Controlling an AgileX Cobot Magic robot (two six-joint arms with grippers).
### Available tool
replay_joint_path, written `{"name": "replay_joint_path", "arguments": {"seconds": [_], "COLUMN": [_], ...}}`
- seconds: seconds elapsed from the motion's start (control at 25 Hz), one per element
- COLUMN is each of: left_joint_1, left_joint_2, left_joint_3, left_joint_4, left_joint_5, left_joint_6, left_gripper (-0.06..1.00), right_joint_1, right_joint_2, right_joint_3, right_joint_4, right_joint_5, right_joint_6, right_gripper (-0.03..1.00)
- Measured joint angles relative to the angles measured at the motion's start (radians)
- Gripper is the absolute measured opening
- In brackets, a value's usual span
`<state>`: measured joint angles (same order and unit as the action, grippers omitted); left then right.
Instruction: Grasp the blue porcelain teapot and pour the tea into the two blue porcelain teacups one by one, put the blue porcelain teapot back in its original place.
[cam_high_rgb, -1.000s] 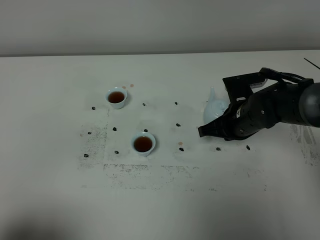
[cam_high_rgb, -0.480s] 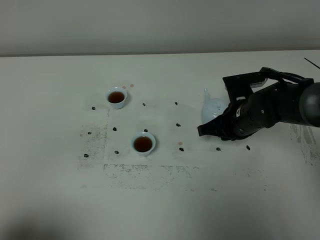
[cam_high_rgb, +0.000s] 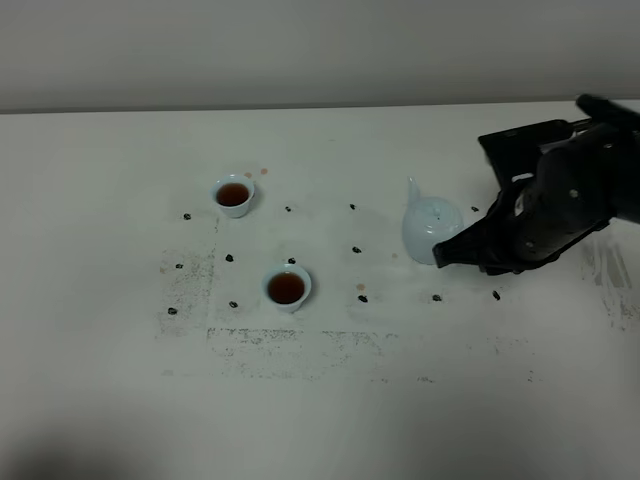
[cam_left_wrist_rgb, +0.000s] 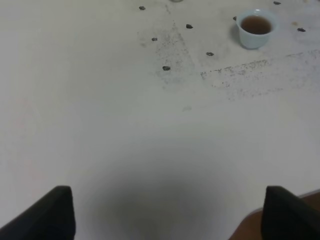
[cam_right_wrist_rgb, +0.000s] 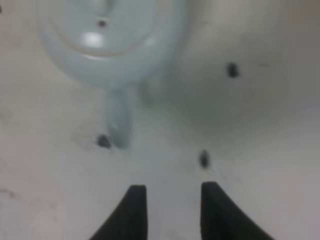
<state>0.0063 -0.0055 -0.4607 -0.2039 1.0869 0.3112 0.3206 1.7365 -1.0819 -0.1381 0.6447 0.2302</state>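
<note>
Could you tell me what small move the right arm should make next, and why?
Probably a short retreat away from the blue porcelain teapot. It stands upright on the table, both teacups hold tea, and the right gripper is open, clear of the handle. Pulling straight back should avoid nudging the pot.

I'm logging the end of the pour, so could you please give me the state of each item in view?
Teapot: upright on the table, lid on, released.
Far cup: upright, holding tea.
Near cup: upright, holding tea.
Right pincer: open, empty, just clear of the teapot's handle.
Left pincer: open, empty, over bare table.
</note>
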Motion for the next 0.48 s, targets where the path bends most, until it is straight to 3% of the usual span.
{"name": "replay_joint_path", "arguments": {"seconds": [0.28, 0.48], "left_joint_1": [0.0, 0.0], "left_joint_2": [0.0, 0.0], "left_joint_3": [0.0, 0.0], "left_joint_4": [0.0, 0.0], "left_joint_5": [0.0, 0.0], "left_joint_6": [0.0, 0.0], "left_gripper": [0.72, 0.72], "right_joint_1": [-0.171, -0.223], "right_joint_2": [-0.199, -0.434], "right_joint_3": [-0.002, -0.002], "right_joint_4": [-0.03, -0.083], "right_joint_5": [0.301, 0.495], "right_joint_6": [-0.016, -0.046], "right_gripper": [0.25, 0.25]}}
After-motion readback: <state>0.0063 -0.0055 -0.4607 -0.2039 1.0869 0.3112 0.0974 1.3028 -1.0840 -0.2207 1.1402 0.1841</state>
